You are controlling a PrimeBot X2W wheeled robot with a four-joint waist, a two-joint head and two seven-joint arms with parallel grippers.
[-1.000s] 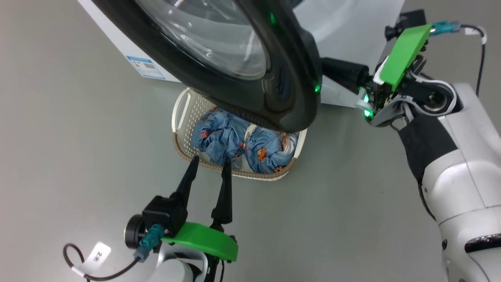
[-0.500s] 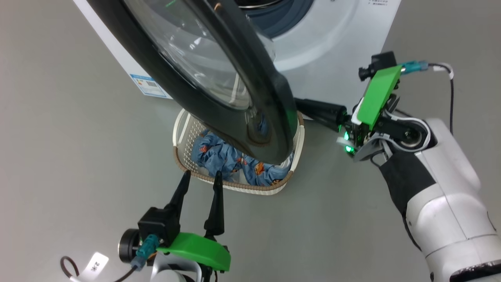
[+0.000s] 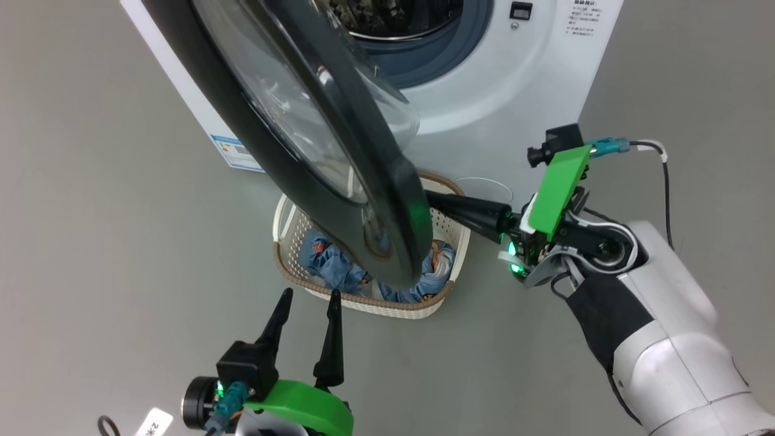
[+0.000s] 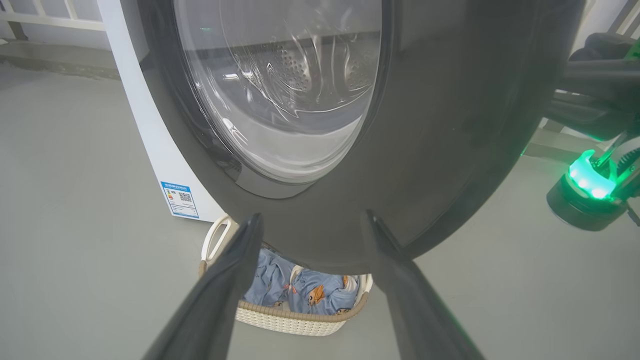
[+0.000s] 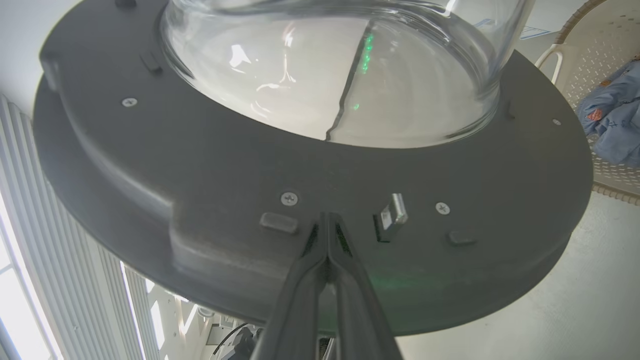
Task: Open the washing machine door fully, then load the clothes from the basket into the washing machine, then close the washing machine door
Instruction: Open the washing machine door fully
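Note:
The washing machine [image 3: 521,79] stands at the top with its steel drum [image 3: 393,15] exposed. The washing machine door [image 3: 396,200], a black ring around bulging glass, is swung out over the basket [image 3: 369,303]. My right gripper [image 3: 433,201] is shut, and its tips [image 5: 327,220] press on the door's inner face beside the metal latch [image 5: 392,215]. The blue clothes [image 3: 327,266] lie in the basket, partly hidden by the door. My left gripper [image 3: 306,297] is open and empty just before the basket's near rim. In the left wrist view the left gripper [image 4: 314,215] faces the door's outer ring [image 4: 450,125].
Grey floor surrounds the washer and basket. A blue label [image 3: 233,151] marks the washer's lower left front. The door hangs low over the basket and covers much of its opening. The right forearm [image 3: 654,327] reaches in from the lower right.
The door has swung further out from the washer, with my shut right gripper following against its inner face. The head view has shifted, so more of the washer front and drum show. The left gripper stays open.

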